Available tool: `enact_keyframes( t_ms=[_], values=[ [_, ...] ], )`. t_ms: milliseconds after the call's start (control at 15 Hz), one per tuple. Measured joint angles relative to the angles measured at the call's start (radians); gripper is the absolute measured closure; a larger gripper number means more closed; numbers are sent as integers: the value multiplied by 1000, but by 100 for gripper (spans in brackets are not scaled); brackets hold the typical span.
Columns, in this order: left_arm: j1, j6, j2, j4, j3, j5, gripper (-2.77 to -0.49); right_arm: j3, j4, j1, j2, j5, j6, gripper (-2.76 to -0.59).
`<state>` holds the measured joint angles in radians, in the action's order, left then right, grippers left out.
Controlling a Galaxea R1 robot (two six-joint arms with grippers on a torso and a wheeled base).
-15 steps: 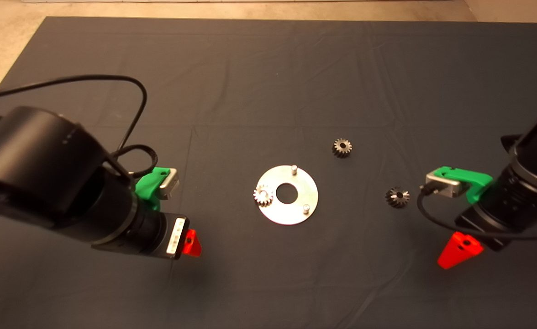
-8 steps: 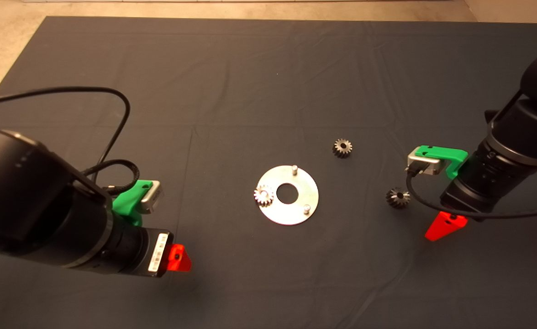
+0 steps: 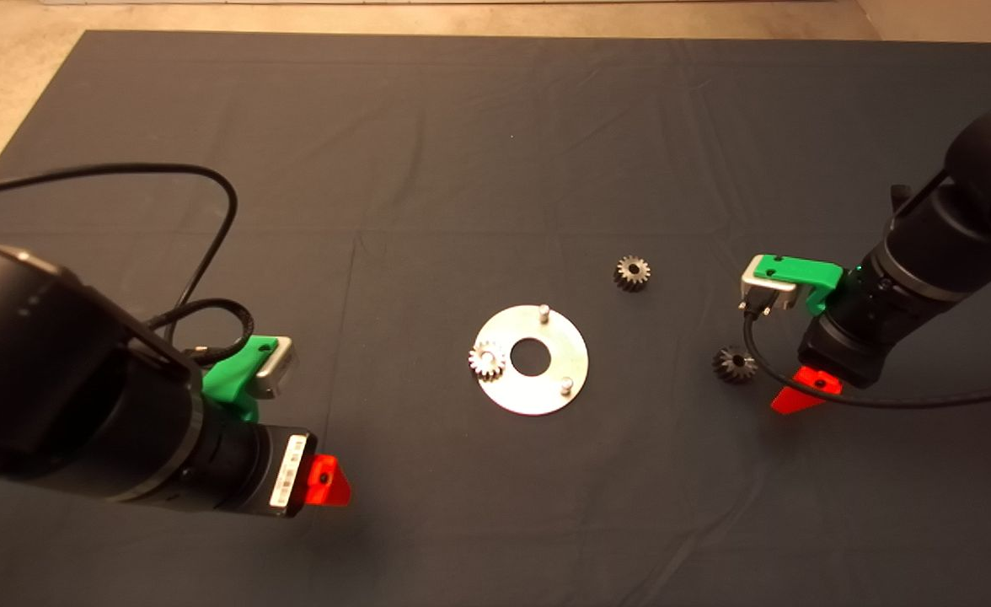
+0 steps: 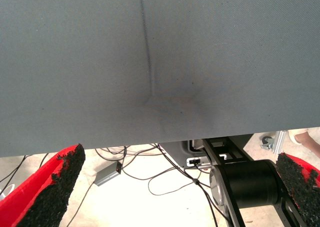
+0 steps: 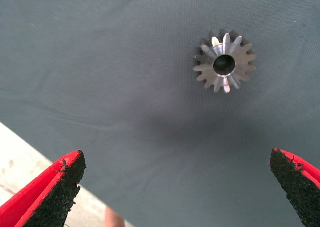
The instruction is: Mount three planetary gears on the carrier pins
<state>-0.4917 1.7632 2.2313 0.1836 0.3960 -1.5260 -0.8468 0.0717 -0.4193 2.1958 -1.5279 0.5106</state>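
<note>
The shiny carrier disc [image 3: 575, 354] lies at the mat's middle with two bare pins, one far [image 3: 544, 310] and one near [image 3: 566, 385]. A silvery planetary gear [image 3: 486, 360] sits on the disc's left side where the third pin stands. Two dark gears lie loose on the mat: one beyond the disc [image 3: 631, 272], one to its right [image 3: 734, 364]. My right gripper [image 3: 799, 396] hovers just right of that gear, open and empty; the gear [image 5: 225, 64] shows ahead of the wide-apart fingers [image 5: 50, 192] in the right wrist view. My left gripper [image 3: 327, 485] is open and empty at the lower left.
The left wrist view shows bare mat [image 4: 150, 62], the mat's edge, and cables and a black robot part [image 4: 250, 187] on the floor beyond. A fold line in the mat [image 3: 352, 278] runs left of the disc.
My right arm has moved in toward the gear right of the disc. My left arm has pulled back toward the lower left. The gears and disc have not moved.
</note>
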Motion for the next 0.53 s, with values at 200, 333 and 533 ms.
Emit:
enact_keyframes(
  t_ms=[200,333,533],
  values=[
    [0,2,-1,-1,-2,0,-276,-42,21,27,2,-1,-56,-275],
    [0,2,-1,-1,-4,0,-276,-58,27,35,13,-1,-89,-275],
    [0,3,-1,-1,-5,0,-276,-74,30,40,22,1,-134,-275]
  ],
)
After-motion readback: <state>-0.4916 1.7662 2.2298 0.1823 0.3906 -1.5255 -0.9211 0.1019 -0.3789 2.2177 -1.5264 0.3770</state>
